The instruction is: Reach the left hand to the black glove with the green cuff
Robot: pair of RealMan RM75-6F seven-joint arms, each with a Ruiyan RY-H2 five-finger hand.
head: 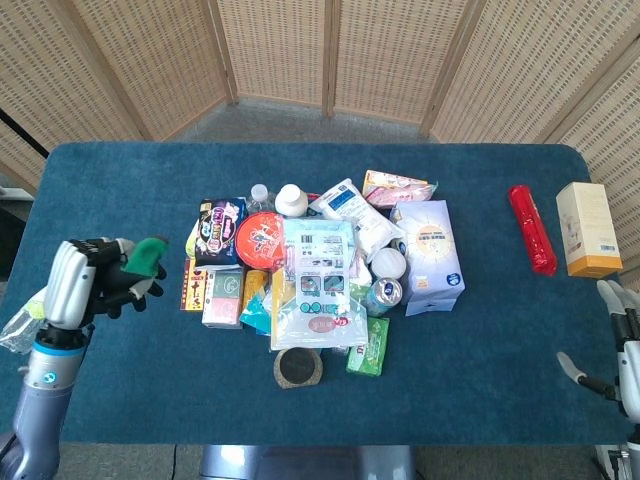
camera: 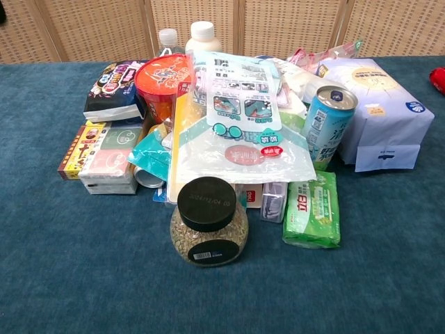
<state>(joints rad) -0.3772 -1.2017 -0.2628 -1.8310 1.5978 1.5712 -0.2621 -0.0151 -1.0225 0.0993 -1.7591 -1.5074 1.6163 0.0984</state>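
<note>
The left hand [head: 75, 283], raised off the counter [head: 120, 190], grips the black glove [head: 135, 275] against its fingers, green cuff uppermost, and a loosening hold could drop it onto the bottle [head: 20, 322] just beside.

We see a deep blue table [head: 120, 190] with a woven tan screen [head: 280, 50] behind it. Near its left edge, our silver-grey left hand [head: 72, 282] carries the black glove [head: 128, 280] with its green cuff [head: 152, 252]. In the middle pile sit a red-lidded tub [camera: 161, 75], a light blue can [camera: 328, 125], a green packet [camera: 311, 212] and a jar with a black lid [camera: 207, 221]. Toward the right edge lie a red tube [head: 532, 228] and a cream box with an orange base [head: 587, 228].
</note>
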